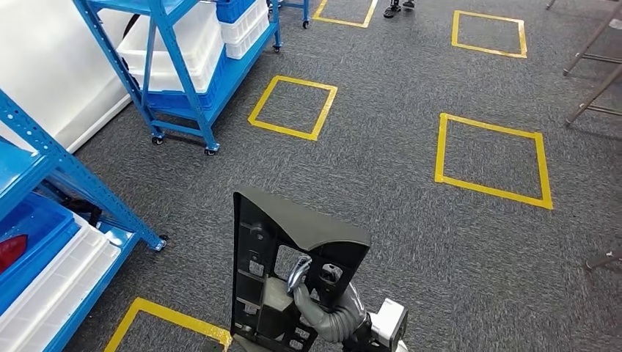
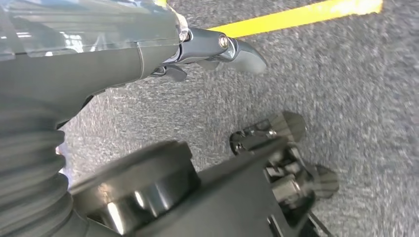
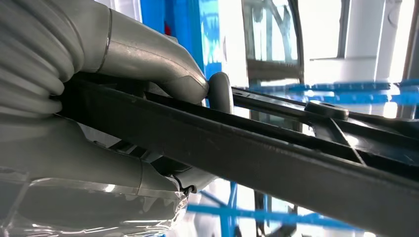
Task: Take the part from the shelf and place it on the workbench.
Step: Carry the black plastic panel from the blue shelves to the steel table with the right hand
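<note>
Grey carpet (image 1: 396, 161) marked with yellow tape squares (image 1: 490, 159) is filling the room ahead, with no workbench in sight. The robot is carrying the part (image 1: 282, 242), a black plastic panel with cut-outs, upright at about six o'clock in the head view, close in front of its body. The right hand (image 1: 317, 301) is gripping it: fingers are reaching through one opening and clamping on the panel. The right wrist view confirms this, with the thumb (image 3: 163, 69) pressing on one face of the panel's edge and grey fingers wrapping the other.

The left hand (image 2: 163, 49) is hanging over the carpet in its wrist view; a dark fingertip is extended and nothing appears to be in it, though whether the rest of the fingers are apart cannot be told.

The step in hand seems to be the carry. Doing it well probably means keeping the clamp firm, holding the panel steady and upright so it is not swinging, and turning until the bench comes into view.

Blue shelf racks are standing at nine o'clock (image 1: 44, 198) and eleven o'clock (image 1: 183, 81), holding white bins (image 1: 183, 44). A person's feet (image 1: 396, 7) are showing at twelve o'clock, and metal legs (image 1: 594, 66) at two o'clock. The near rack is the closest obstacle, and the tall panel could clip it during a turn.
</note>
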